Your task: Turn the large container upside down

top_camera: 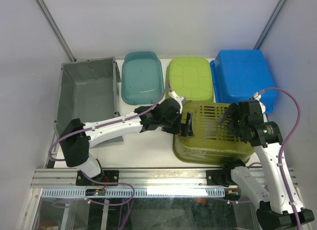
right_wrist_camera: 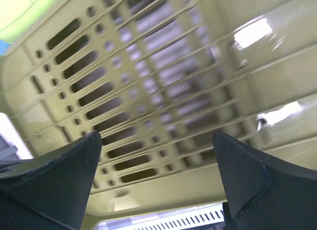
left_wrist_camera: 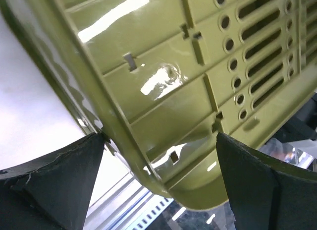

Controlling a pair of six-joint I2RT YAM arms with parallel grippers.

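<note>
I have the olive basket (top_camera: pixel 213 133) at the near right of the table (top_camera: pixel 148 155), just ahead of the right arm base, with its slotted face turned up toward the overhead camera and a solid wall showing along its near side. I cannot tell whether it lies flat or sits a little tilted.

My left claw (top_camera: pixel 185 125) is at the basket's left edge. On the left wrist camera the claw (left_wrist_camera: pixel 158 138) stands apart, and the basket's rim (left_wrist_camera: pixel 163 91) runs across between the fingers, touching or nearly touching the left one.

My right claw (top_camera: pixel 229 120) is over the basket's right part. Its wrist view shows the claw (right_wrist_camera: pixel 157 136) spread wide too, with the slotted panel (right_wrist_camera: pixel 163 91) filling the frame beyond the fingertips – nothing clamped.

Along the far side stand a grey bin (top_camera: pixel 86 93), a teal tub (top_camera: pixel 142 77), a lime tub (top_camera: pixel 189 79) just behind the basket, and a blue tub (top_camera: pixel 241 74).
</note>
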